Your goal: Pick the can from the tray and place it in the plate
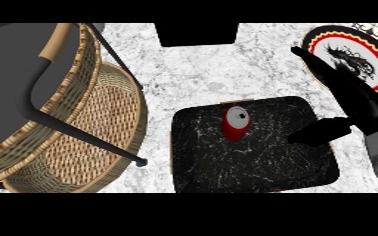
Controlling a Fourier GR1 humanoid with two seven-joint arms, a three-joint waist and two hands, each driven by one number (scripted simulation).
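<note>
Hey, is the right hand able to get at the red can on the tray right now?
Probably yes. The right hand hangs open over the black tray's right side, and nothing stands between it and the upright can.

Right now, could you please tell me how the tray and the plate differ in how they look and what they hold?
The tray is black with pale marbling and squarish with rounded corners; the plate is round, with a red-and-black rim and a dark dragon-like figure on white. The tray lies mostly in view and carries the upright red can; the plate is cut off by the right edge, partly covered by the right hand, and shows nothing on it. Both rest on the marble counter.
</note>
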